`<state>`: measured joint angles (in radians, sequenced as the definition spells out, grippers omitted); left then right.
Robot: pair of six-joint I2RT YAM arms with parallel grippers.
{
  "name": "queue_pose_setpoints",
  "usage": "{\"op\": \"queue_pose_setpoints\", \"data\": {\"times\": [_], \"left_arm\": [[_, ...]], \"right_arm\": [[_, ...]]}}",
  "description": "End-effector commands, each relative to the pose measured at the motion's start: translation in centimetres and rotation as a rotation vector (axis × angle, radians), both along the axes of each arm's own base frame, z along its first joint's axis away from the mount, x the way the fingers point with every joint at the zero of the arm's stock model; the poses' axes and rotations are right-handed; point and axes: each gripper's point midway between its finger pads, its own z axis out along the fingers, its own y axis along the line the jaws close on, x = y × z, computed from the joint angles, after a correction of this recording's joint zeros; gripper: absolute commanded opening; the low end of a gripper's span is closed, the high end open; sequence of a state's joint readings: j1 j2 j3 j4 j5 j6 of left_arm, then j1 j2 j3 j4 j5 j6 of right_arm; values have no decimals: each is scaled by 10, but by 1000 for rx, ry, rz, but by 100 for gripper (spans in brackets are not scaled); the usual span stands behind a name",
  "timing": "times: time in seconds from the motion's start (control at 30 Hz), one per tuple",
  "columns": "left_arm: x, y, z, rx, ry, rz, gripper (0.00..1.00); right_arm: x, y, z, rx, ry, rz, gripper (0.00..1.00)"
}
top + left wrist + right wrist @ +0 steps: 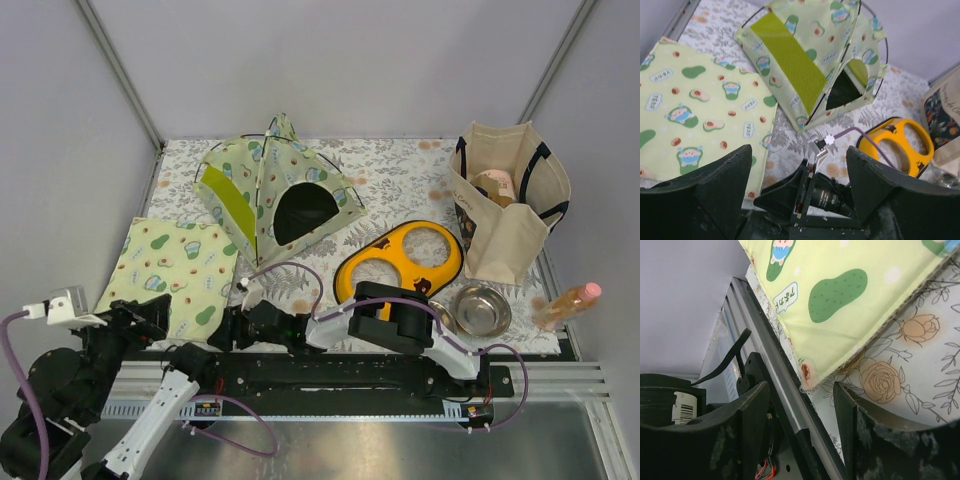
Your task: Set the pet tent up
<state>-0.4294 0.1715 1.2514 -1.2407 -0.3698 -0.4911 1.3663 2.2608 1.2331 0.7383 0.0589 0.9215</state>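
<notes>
The pet tent (275, 190) stands upright at the back left of the table, its dark doorway facing the front; it also fills the top of the left wrist view (810, 65). The flat avocado-print mat (175, 265) lies in front of it to the left. My right gripper (222, 330) reaches left along the near edge. In its wrist view it (800, 415) is open and holds nothing, with the mat's near corner (807, 375) just beyond its tips. My left gripper (150, 322) hovers at the mat's near edge, open (800, 170) and empty, looking onto the right wrist.
An orange two-hole feeder (400, 258) lies right of the tent, with a steel bowl (482, 310) beside it. A canvas tote bag (505, 200) stands at the back right. A bottle (568, 303) stands at the right edge. A metal rail (775, 380) borders the floral tablecloth (900, 370).
</notes>
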Motion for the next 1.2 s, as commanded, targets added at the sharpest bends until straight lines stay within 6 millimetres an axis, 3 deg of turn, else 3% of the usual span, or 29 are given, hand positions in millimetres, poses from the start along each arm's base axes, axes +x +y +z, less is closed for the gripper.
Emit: {"op": "queue_pose_setpoints", "data": {"times": [0.0,0.13,0.3,0.4,0.53,0.57,0.77,0.9,1.17], "left_arm": [[3,-9,-26,-4,81,-24,79],[4,-11,-31,-20,94,-21,79],[5,-11,-33,-25,107,-17,79],[7,-12,-34,-27,117,-14,79],[8,-12,-35,-25,127,-13,79],[8,-13,-35,-26,125,-14,79],[3,-8,-11,-11,75,-19,79],[6,-11,-3,2,58,-37,80],[28,-32,-14,3,63,-94,80]], "right_arm": [[16,3,-10,-17,-106,-13,64],[24,7,-18,-48,-136,9,61],[30,12,-26,-82,-169,19,48],[35,12,-30,-92,-164,8,36],[41,8,-27,-85,-145,-12,8],[41,7,-22,-74,-147,-10,0],[46,-16,30,-17,-221,21,0],[45,-31,59,-88,-325,125,0],[68,-62,112,-173,-481,168,0]]}}
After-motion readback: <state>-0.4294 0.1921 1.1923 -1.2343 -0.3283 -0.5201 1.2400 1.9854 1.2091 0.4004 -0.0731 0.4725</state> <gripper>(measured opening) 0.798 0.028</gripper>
